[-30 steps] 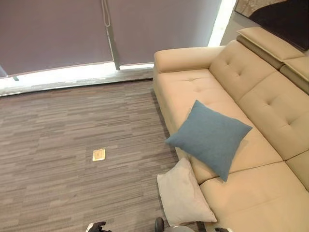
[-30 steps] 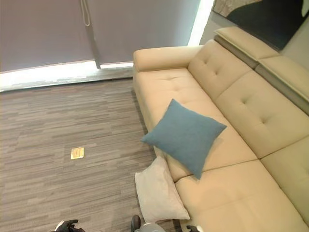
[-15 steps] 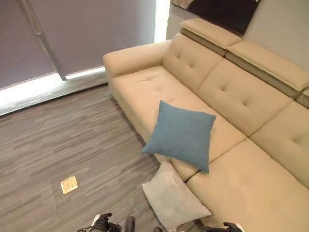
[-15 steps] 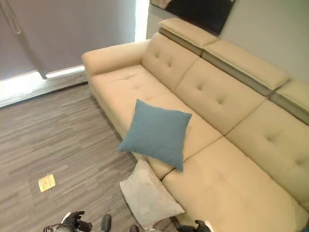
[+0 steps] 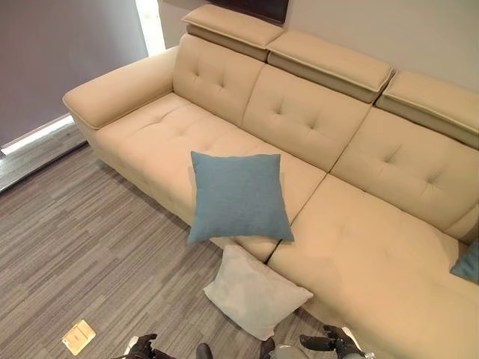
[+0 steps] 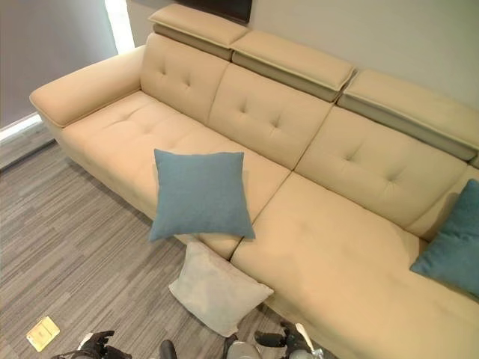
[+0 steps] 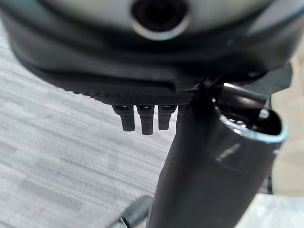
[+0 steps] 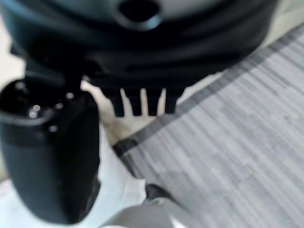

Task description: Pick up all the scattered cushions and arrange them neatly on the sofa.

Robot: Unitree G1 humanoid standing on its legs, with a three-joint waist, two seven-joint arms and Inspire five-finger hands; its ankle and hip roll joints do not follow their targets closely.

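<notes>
A blue cushion (image 5: 238, 196) lies on the beige sofa (image 5: 359, 247), overhanging the seat's front edge. Below it a pale grey cushion (image 5: 254, 290) rests on the floor, leaning against the sofa's base. A second blue cushion (image 6: 449, 250) sits at the sofa's far right end. My left hand (image 5: 142, 348) and right hand (image 5: 329, 344) hang low at the bottom edge, well short of the grey cushion. In the wrist views the left fingers (image 7: 142, 118) and right fingers (image 8: 142, 102) point straight at the floor and hold nothing.
Grey striped carpet covers the floor on my left. A small brass floor plate (image 5: 78, 336) is set into it near my left hand. A window with a grey blind (image 5: 60, 52) stands beyond the sofa's left armrest.
The camera has swung to the right, so the whole picture shifted: the sofa's right part and the second blue cushion came into view. The cushions themselves have not moved.
</notes>
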